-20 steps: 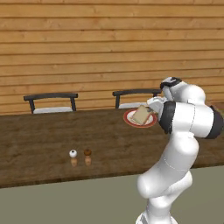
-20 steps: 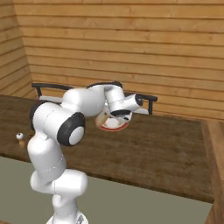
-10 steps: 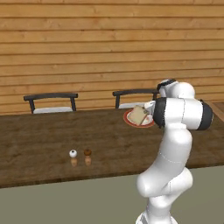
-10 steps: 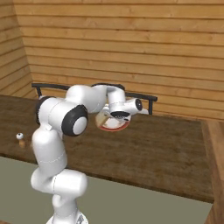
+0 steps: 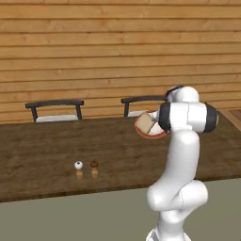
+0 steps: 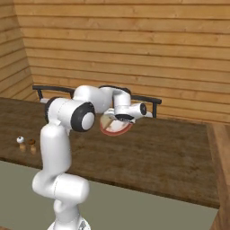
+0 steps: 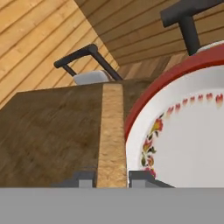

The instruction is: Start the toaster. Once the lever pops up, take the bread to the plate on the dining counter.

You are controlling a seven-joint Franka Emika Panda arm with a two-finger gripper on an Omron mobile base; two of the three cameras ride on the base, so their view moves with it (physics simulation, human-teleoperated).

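The bread is a pale tan slice, seen edge-on between the two fingertips of my gripper, which is shut on it. It stands upright at the left edge of the plate, which has a red rim and a white centre with a flower pattern. In the left base view the bread hangs tilted just above the plate, close to the far edge of the dining counter. My gripper points down over the plate. The toaster is out of view.
Salt and pepper shakers stand near the counter's front edge, left of the arm. Two dark chairs stand behind the counter, against a wooden plank wall. The counter's right end lies right of the plate.
The arm's elbow has risen and swung left. The hand has shifted slightly with the bread still in its grip over the plate. The plate has tipped up; the shakers have not moved.
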